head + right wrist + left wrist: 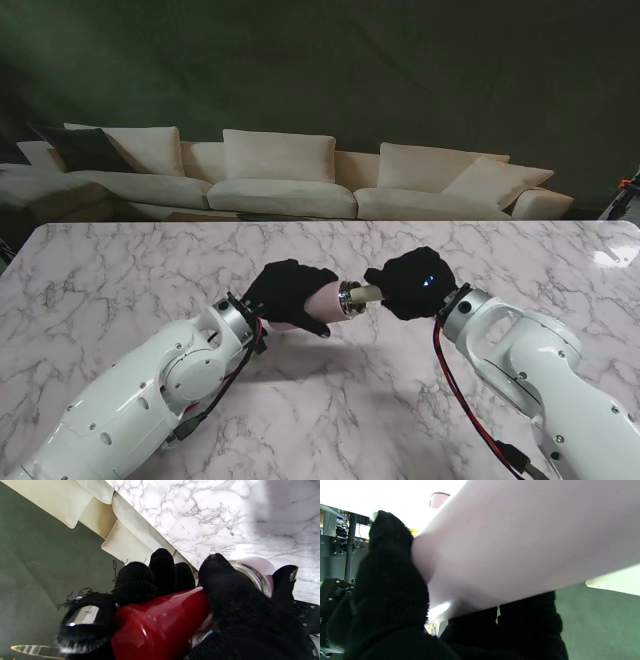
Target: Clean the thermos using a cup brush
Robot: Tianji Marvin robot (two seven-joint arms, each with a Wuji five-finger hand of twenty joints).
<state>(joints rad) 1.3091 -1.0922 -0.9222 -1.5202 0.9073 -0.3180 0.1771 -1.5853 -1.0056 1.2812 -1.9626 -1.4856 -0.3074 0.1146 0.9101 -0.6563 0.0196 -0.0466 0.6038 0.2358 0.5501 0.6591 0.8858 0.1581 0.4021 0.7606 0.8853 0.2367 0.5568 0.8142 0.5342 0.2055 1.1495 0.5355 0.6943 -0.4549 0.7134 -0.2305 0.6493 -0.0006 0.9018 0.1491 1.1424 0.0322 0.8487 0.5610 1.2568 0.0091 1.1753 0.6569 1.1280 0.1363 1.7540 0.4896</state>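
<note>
The white, grey-veined marble desk (120, 280) fills the stand view; a cream fabric sofa (280, 170) sits beyond it at twelve o'clock.

The pale pink cylindrical thermos with a steel rim (325, 299) is held off the desk near centre, lying roughly level, mouth toward three o'clock. The left hand in a black knit glove (283, 294) holds its body, fingers (392, 580) wrapped round the barrel.

The right hand, also black-gloved (412, 282), sits at three o'clock of the thermos mouth, just beside it. Its fingers (135, 582) are closed on the glossy red handle of the cup brush (160, 622); a pale section of that brush (366, 294) bridges the hand and the rim.

Contents: the brush appears to enter the mouth; how deep it goes cannot be told, and the interior is hidden.

Progress, as a judgement: both items are grasped and aligned, and the brush is at or just inside the opening. Scrubbing the inner wall and setting both items down appear outstanding.
</note>
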